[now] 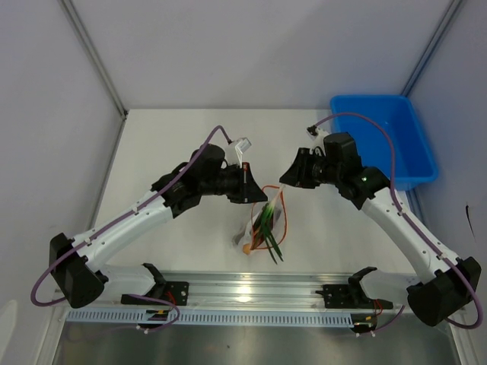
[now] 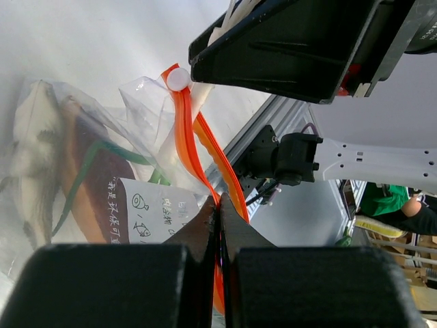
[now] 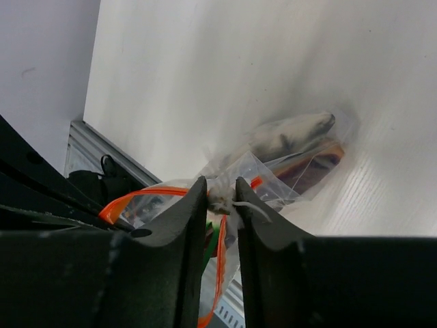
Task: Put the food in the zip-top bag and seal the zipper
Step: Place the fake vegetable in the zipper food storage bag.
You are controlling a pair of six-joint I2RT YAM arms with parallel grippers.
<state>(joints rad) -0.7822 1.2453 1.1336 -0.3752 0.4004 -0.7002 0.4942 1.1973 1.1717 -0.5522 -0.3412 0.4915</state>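
The bag (image 1: 262,226), with the food (image 2: 82,178) inside, is held over the middle of the table (image 1: 175,137) between both grippers: the left gripper (image 2: 218,205) is clamped tight on the zipper (image 2: 186,137), while the right gripper (image 3: 221,195) pinches the green onion's root end, fingers nearly together.

The left arm (image 1: 137,217) and right arm (image 1: 403,220) are extended inward, wrists turned toward each other. The left gripper (image 2: 218,205) is clamped on the zipper (image 2: 186,137); the right gripper (image 3: 222,195) is pinched on the green onion's root end.
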